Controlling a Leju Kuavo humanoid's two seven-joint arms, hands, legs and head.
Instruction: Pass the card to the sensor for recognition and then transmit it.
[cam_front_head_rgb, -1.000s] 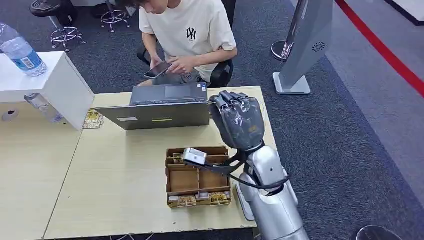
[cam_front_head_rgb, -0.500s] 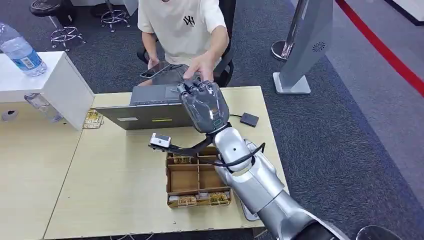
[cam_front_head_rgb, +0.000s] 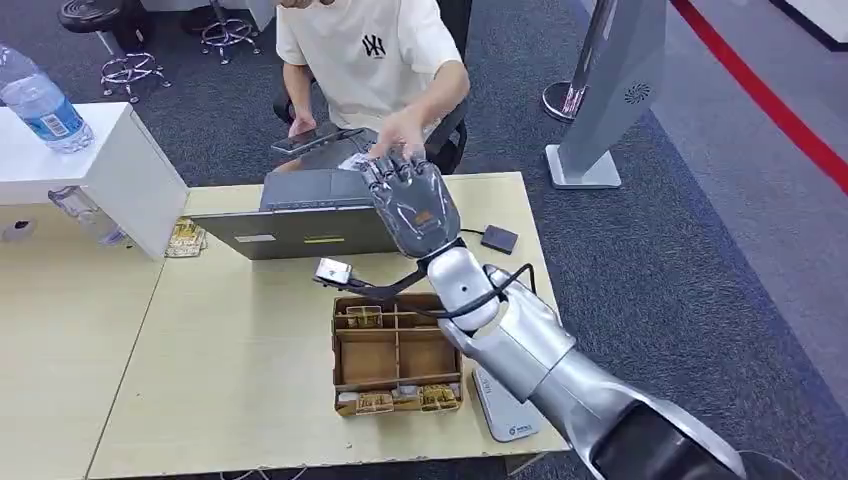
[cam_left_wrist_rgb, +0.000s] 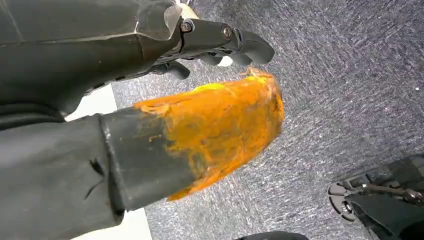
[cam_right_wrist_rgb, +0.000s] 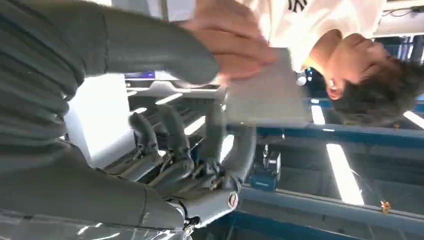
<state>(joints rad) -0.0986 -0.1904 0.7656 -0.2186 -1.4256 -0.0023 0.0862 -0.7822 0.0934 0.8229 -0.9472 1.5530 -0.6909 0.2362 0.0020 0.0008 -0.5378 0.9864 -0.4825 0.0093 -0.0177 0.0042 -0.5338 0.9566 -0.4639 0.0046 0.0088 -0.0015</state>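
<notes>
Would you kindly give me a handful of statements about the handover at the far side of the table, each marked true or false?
1. The right hand is raised above the laptop toward the seated person. True.
2. The person's hand touches the card at the robot's fingers. True.
3. The compartmented cardboard tray rests on the laptop. False: it sits on the table, nearer the robot than the laptop.
4. The water bottle stands on the floor. False: it stands on the white box at the table's left.
5. The small black sensor lies on the table to the right of the laptop. True.
</notes>
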